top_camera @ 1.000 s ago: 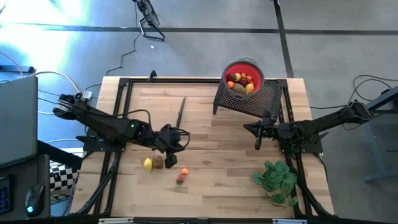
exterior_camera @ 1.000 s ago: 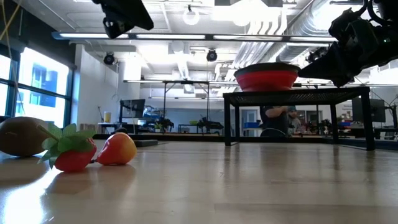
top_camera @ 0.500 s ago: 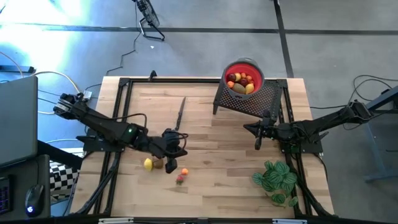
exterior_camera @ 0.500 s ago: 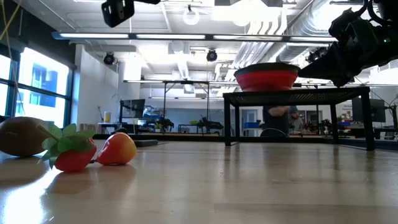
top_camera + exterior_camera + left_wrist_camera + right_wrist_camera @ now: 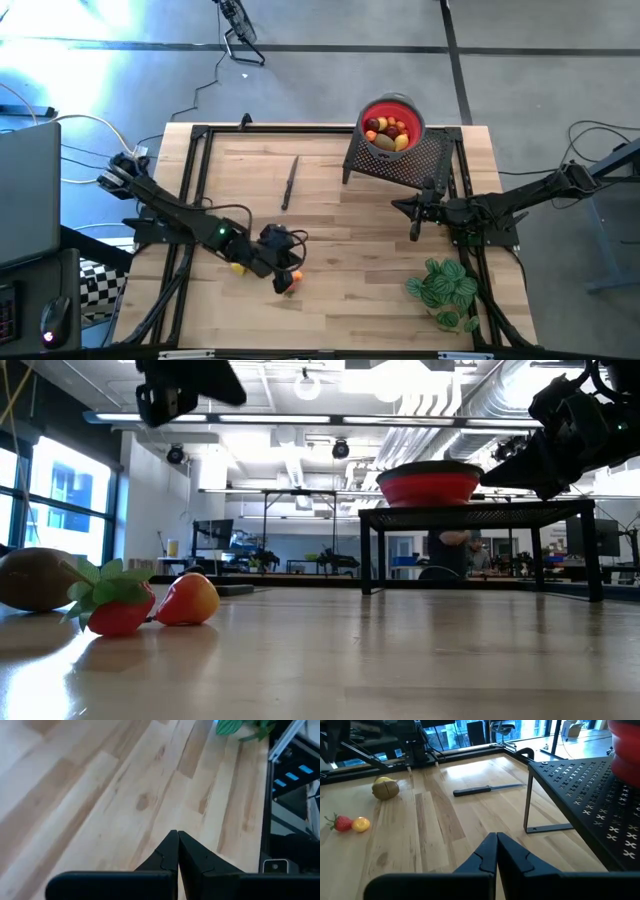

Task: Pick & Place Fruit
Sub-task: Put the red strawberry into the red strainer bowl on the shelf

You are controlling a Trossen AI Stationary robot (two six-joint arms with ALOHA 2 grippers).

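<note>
The left gripper [image 5: 283, 277] hangs over the loose fruit near the front left of the counter [image 5: 340, 290], its jaws clenched together on nothing, as the left wrist view shows them pressed tip to tip above bare wood. Four pieces lie there: a strawberry [image 5: 340, 822] touching a small orange piece [image 5: 361, 824], and a little way off a brown kiwi [image 5: 385, 791] with a yellow piece [image 5: 384, 780] just behind it. The other fruit already sits in the red bowl [image 5: 392, 122] on the black mesh stand [image 5: 405, 160] at the back right. The right gripper [image 5: 415, 222] waits in front of that stand, jaws also clenched and empty. The step in hand looks like the approach to one of the loose pieces, probably the strawberry or its orange neighbour. The next move calls for the jaws to part before coming down, then to settle round one piece only, since the two touch and a careless close could push either away.
</note>
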